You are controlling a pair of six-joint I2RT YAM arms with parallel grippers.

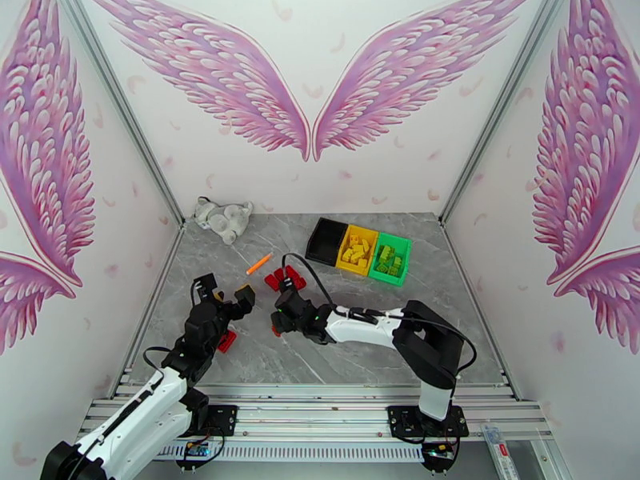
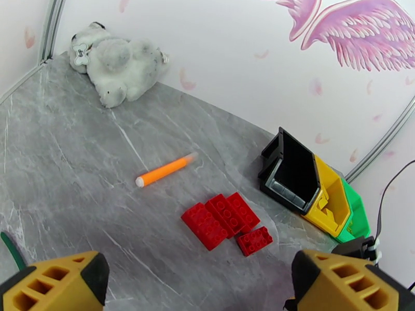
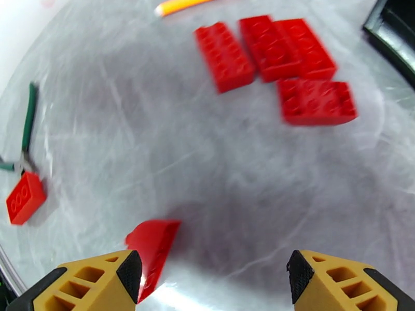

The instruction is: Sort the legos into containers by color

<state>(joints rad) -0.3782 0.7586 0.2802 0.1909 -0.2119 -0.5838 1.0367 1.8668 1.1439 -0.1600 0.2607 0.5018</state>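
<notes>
Sorting reds: hovering the spread right claw (image 3: 213, 273) beside a red brick (image 3: 153, 250) toward the counter (image 1: 464, 282)'s near edge, with left claw (image 2: 199, 273) spread too, likely needing a pinch, then carrying to the black bin (image 2: 298, 167).

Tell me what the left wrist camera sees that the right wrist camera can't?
Left wrist, not right wrist: the plush dog, the yellow bin and the green bin. Right wrist, not left wrist: a lone red brick far to the left, and a tilted red brick beside a finger. Both: the orange marker, four red bricks close together, the black bin and the grey table.
</notes>
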